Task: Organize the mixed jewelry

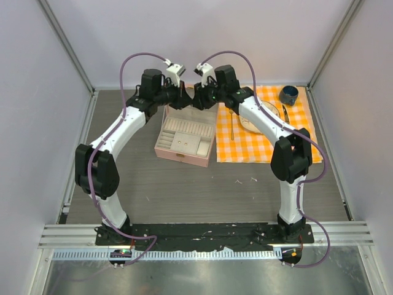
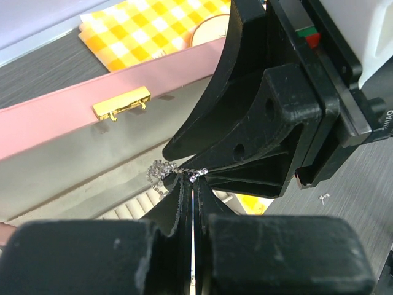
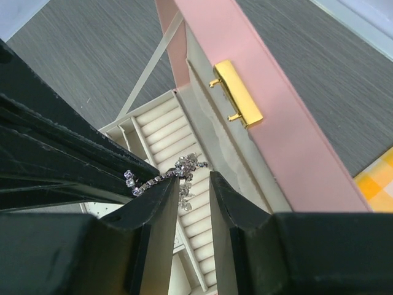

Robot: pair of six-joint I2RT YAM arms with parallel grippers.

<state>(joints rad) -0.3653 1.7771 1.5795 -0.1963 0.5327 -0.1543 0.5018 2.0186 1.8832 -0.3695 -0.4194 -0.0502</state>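
My left gripper [image 2: 193,182] is shut on one end of a thin silvery chain [image 2: 161,172], which hangs bunched from its tips. It is over the ridged ring rolls of the open pink case [image 1: 182,156]. My right gripper [image 3: 190,179] is open, tip to tip with the left one. The chain [image 3: 186,167] drapes against its left fingertip [image 3: 161,195] and dangles in the gap. In the top view both grippers [image 1: 184,96] [image 1: 202,96] meet above the case's raised lid. Tiny pale bits [image 1: 238,182] lie on the table in front of the case, and one lies in the left wrist view [image 2: 324,196].
The case's lid [image 3: 270,123] carries a gold clasp [image 3: 236,93]. An orange checked cloth [image 1: 264,144] right of the case holds a plate [image 1: 252,123], a gold fork [image 1: 232,130] and a dark blue cup [image 1: 288,94]. Grey walls close in the table.
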